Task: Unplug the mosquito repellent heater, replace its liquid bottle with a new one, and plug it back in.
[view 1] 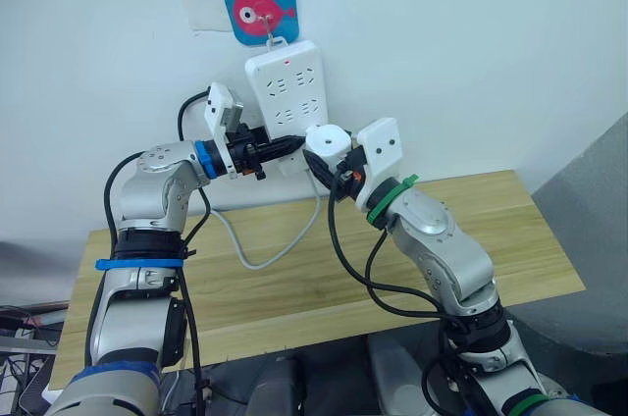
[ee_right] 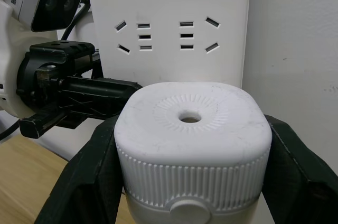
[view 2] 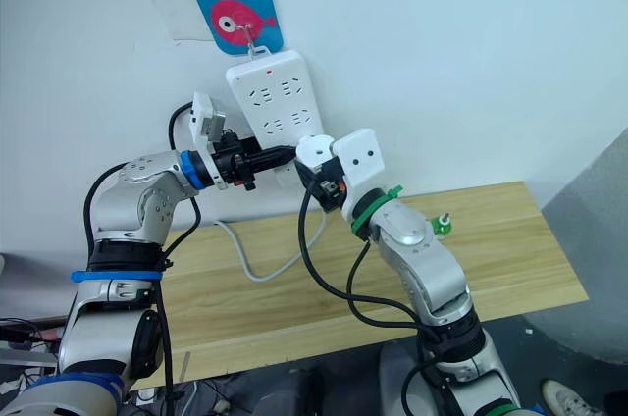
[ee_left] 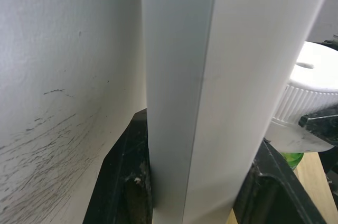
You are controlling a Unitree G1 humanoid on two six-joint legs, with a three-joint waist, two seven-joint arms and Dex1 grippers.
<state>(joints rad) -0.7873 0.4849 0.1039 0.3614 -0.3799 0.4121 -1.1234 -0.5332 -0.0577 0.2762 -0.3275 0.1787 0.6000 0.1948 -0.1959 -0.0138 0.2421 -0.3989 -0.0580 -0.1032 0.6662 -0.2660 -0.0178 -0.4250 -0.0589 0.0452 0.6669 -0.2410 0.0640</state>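
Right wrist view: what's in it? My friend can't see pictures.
The right tool is shut on a white heater with a round hole on top. Behind it a white power strip hangs on the wall, and the left tool grips the strip's edge.

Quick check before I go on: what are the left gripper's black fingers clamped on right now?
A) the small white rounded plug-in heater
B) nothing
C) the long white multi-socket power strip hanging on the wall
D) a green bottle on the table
C: in the left wrist view the left gripper has its fingers on either side of the power strip edge, while the right gripper holds the heater.
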